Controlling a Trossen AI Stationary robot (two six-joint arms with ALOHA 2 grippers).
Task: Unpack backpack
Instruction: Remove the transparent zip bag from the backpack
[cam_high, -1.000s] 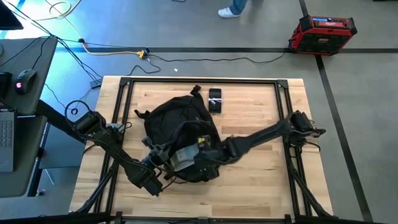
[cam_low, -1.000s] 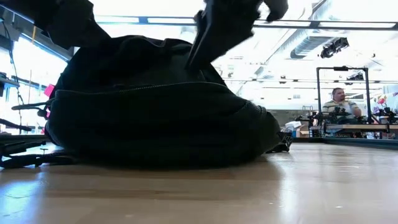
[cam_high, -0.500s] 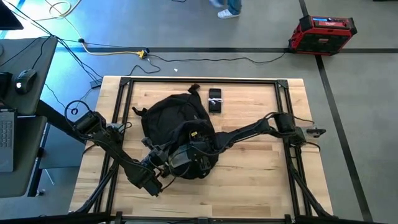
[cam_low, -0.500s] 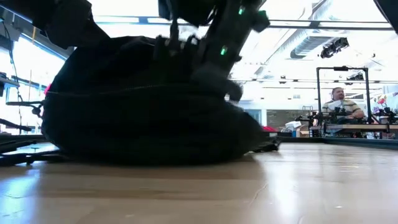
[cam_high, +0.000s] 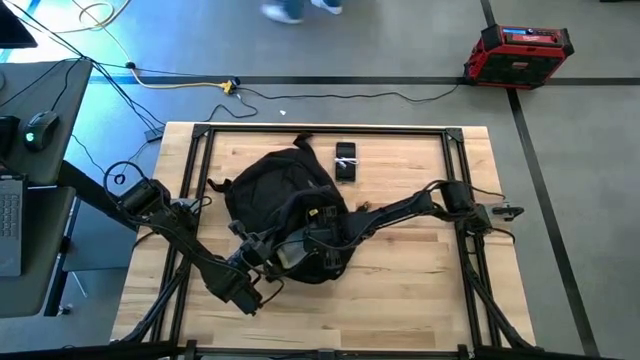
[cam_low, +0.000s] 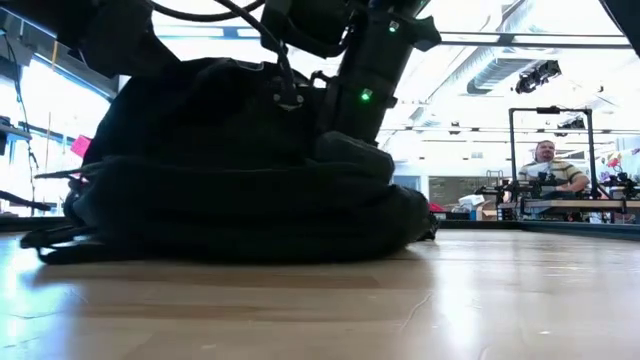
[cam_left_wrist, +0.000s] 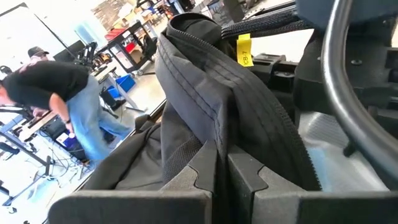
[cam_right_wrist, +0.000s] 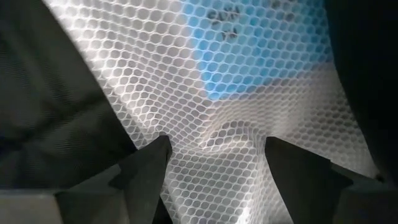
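We see the backpack (cam_high: 285, 210) lying on the table (cam_high: 420, 290), left of centre, with a phone (cam_high: 346, 161) on the wood just beside its far right edge. In the low view the backpack (cam_low: 240, 170) sits slumped on the tabletop.

The left gripper (cam_left_wrist: 222, 180) is pinched tight on a fold of the backpack's fabric (cam_left_wrist: 211, 99) at the zipper edge, at the near-left side of the bag. In the high view it sits at the bag's near edge (cam_high: 262, 262).

The right gripper (cam_right_wrist: 214, 165) is inside the backpack's opening; its fingers (cam_right_wrist: 146, 165) stand apart with white mesh (cam_right_wrist: 186, 81) between and beyond them, a blue patch showing through it. We cannot tell whether the tips touch the mesh. From above, the right arm reaches in from the table's right side to the bag's middle (cam_high: 318, 232).

A person (cam_left_wrist: 56, 99) stands in the room beyond the table.
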